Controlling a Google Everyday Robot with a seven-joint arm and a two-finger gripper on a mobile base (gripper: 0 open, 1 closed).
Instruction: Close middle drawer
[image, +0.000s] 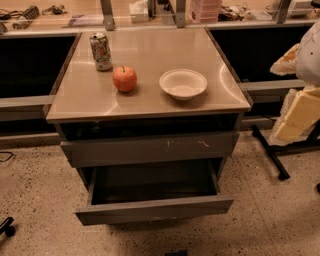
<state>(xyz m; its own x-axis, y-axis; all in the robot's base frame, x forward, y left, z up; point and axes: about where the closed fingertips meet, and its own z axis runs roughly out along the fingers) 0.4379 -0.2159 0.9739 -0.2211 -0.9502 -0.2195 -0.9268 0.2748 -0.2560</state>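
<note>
The middle drawer (152, 209) is pulled out well in front of the cabinet, with a plain dark-grey front and a dark inside. Above it sits the taller grey drawer front with pale scratch marks (150, 148), standing slightly out under the top. My gripper shows in the camera view. Its white and yellowish parts show at the right edge, beside the cabinet and apart from the drawer.
On the cabinet top (100, 100) stand a drink can (101, 51), a red apple (124, 79) and a white bowl (183, 83). Dark counters run behind on both sides. A black stand leg (270, 152) lies on the speckled floor at the right.
</note>
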